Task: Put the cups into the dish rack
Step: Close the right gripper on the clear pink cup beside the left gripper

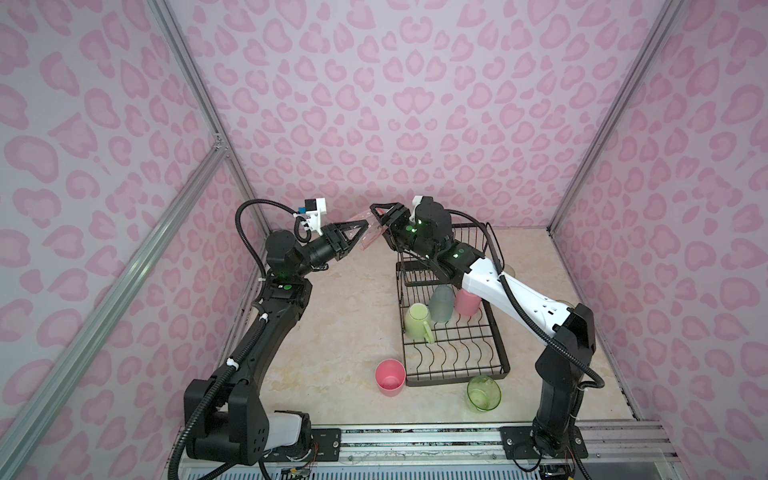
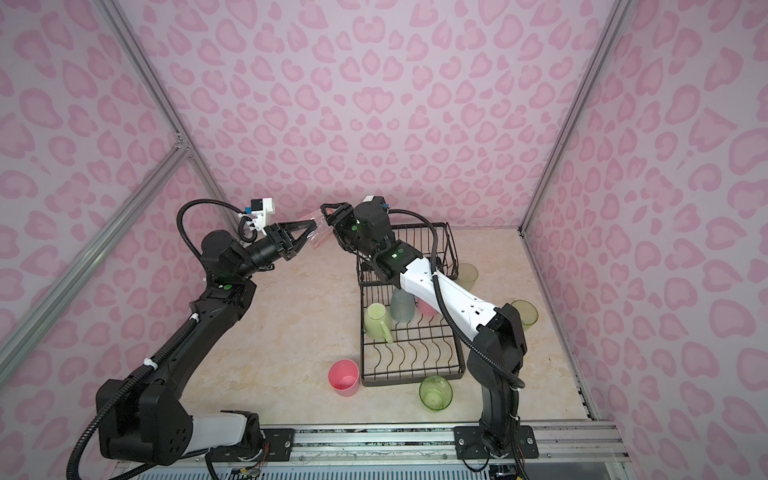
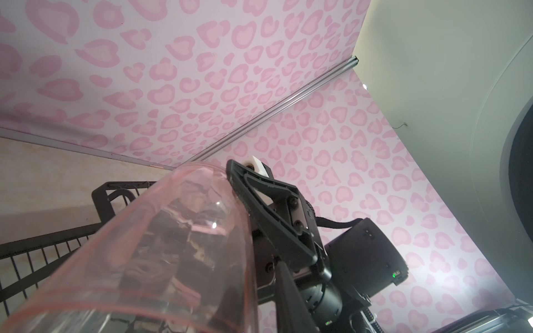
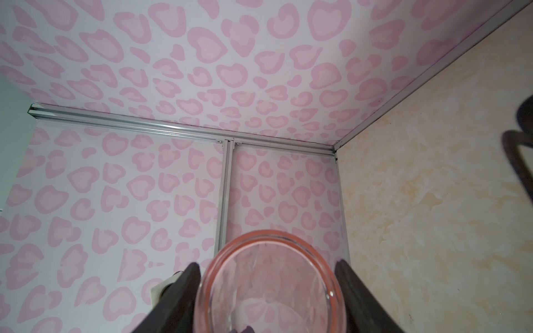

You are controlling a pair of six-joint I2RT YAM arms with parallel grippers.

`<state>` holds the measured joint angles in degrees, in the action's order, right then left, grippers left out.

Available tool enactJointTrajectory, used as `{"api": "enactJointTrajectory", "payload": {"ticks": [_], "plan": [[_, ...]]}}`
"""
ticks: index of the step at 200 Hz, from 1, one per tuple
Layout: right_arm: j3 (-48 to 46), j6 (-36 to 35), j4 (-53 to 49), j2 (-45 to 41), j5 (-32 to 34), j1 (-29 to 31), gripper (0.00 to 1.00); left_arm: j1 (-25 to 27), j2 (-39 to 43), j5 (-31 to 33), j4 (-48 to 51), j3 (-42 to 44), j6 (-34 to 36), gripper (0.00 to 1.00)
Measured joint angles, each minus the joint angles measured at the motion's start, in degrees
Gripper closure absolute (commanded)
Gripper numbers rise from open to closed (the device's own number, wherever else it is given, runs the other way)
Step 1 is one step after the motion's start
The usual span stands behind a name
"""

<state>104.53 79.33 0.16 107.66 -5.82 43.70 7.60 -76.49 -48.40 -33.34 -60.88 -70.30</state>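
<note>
Directions read on the top views, 12 o'clock at the back wall. The bench is a beige marbled surface, closed at 9, 12 and 3 o'clock by pink heart-print walls on aluminium profiles. The dish rack fills the 3 o'clock half, with its raised basket toward 12. Open surface lies at its 9 o'clock side. The clear pink glass hangs tilted in the air near 12 o'clock, beside the basket. The right hand pinches its body. The left hand meets its other end; whether it grips cannot be told. A pink tumbler and green glass rest on the bench at the rack's 6 o'clock edge
</note>
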Motion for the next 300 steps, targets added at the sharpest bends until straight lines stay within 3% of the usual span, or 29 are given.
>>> {"api": "enactJointTrajectory", "payload": {"ticks": [40,90,144,300], "plan": [[-0.7,-2.5,-0.1,-0.6,1.2,0.2,0.48,-0.3,0.3,0.0,2.5,-0.8,1.4,0.6],[-2.7,-7.0,0.2,-2.6,3.8,0.8,0.49,-1.5,1.8,0.3,8.2,-1.4,4.4,0.56],[-4.4,-13.3,2.1,-4.2,7.5,1.5,0.5,-2.6,3.2,1.1,14.4,-1.5,7.7,0.43],[-8.5,-39.7,4.0,-11.5,21.2,7.3,0.5,-5.7,5.7,7.9,41.4,-4.2,21.3,0.29]]}}
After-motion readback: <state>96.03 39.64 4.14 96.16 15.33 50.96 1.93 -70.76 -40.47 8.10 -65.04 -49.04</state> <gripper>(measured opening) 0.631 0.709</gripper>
